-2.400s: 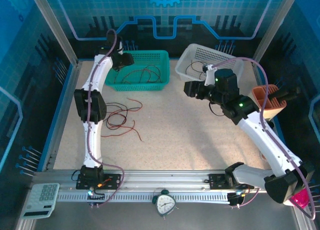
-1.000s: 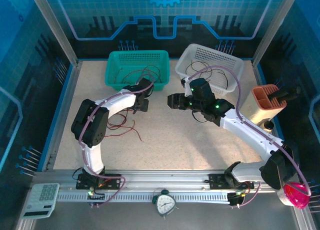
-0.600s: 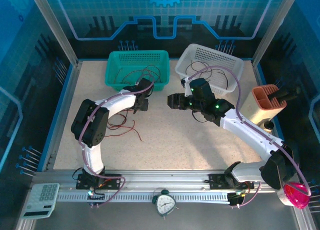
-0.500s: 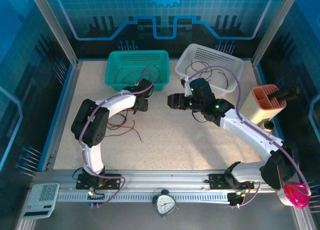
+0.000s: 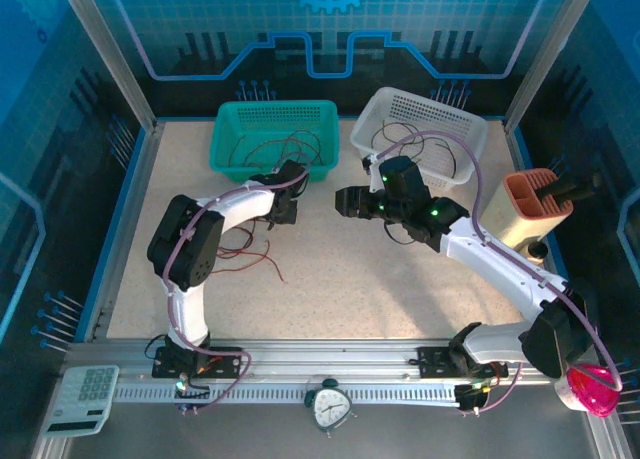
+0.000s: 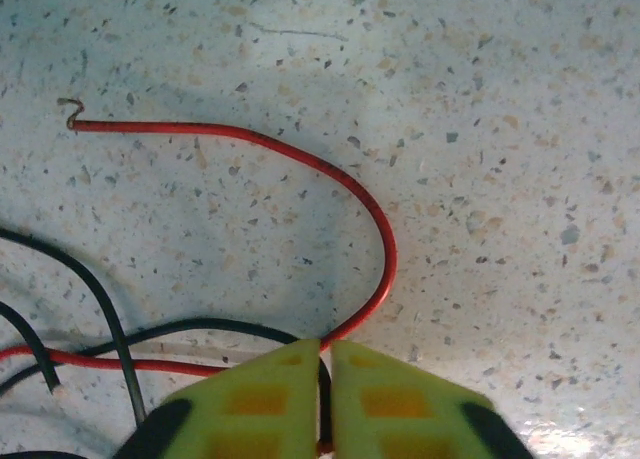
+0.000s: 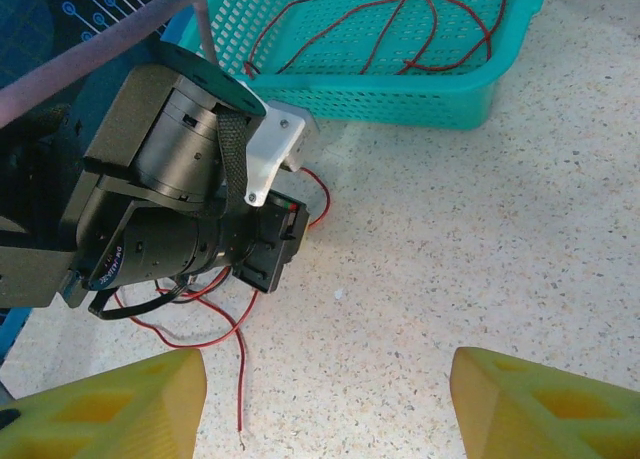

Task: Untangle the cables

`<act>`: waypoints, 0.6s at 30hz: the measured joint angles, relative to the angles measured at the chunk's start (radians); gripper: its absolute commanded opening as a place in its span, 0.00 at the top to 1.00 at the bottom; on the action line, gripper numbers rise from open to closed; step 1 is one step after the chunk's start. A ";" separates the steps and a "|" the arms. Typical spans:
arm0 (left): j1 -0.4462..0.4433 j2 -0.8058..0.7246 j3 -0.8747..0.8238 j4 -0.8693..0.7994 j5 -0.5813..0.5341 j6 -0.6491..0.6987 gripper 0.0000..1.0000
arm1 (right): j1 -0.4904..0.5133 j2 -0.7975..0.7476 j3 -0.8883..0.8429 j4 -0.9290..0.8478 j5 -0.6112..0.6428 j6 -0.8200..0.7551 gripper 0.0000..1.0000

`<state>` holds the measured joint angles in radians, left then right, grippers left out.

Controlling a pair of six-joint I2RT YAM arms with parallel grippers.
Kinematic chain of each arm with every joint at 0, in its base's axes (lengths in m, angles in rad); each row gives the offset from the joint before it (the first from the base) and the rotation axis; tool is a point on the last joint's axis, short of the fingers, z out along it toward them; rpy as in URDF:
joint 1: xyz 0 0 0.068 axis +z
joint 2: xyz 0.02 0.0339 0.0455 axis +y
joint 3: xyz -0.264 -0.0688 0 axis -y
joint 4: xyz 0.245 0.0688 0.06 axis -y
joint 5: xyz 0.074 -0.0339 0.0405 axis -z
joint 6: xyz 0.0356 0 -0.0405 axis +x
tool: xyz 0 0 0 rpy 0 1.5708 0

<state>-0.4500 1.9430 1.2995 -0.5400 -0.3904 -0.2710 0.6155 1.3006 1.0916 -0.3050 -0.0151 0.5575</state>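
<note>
A loose tangle of dark red and black cables (image 5: 245, 241) lies on the speckled table left of centre. My left gripper (image 5: 287, 207) is down at the tangle's right edge. In the left wrist view its yellow-green fingers (image 6: 325, 379) are shut on a black cable (image 6: 200, 326), and a red cable (image 6: 385, 249) loops in front of them. My right gripper (image 5: 343, 201) hovers at mid-table facing the left one, its fingers (image 7: 330, 409) wide open around nothing. A red cable end (image 7: 238, 369) trails on the table below the left wrist (image 7: 200, 229).
The green basket (image 5: 228, 139) at the back left holds red cables (image 7: 400, 24). The white basket (image 5: 470, 129) at the back right holds black cables (image 5: 400, 134). An orange holder (image 5: 535, 204) stands at the right. A clock (image 5: 328, 404) and a calculator (image 5: 85, 394) sit on the front rail.
Both arms swung from the baskets to mid-table: the left went down to the tangle, the right to the centre. Over the last second only the left arm's elbow shifted slightly.
</note>
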 measured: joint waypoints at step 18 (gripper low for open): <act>0.000 -0.257 0.322 -0.165 0.071 0.088 1.00 | 0.000 0.016 0.018 0.000 0.007 -0.001 0.33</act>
<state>-0.4500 1.6859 1.6215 -0.7048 -0.3199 -0.1833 0.6155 1.3163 1.1091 -0.3050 -0.0078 0.5568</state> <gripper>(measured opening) 0.052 0.667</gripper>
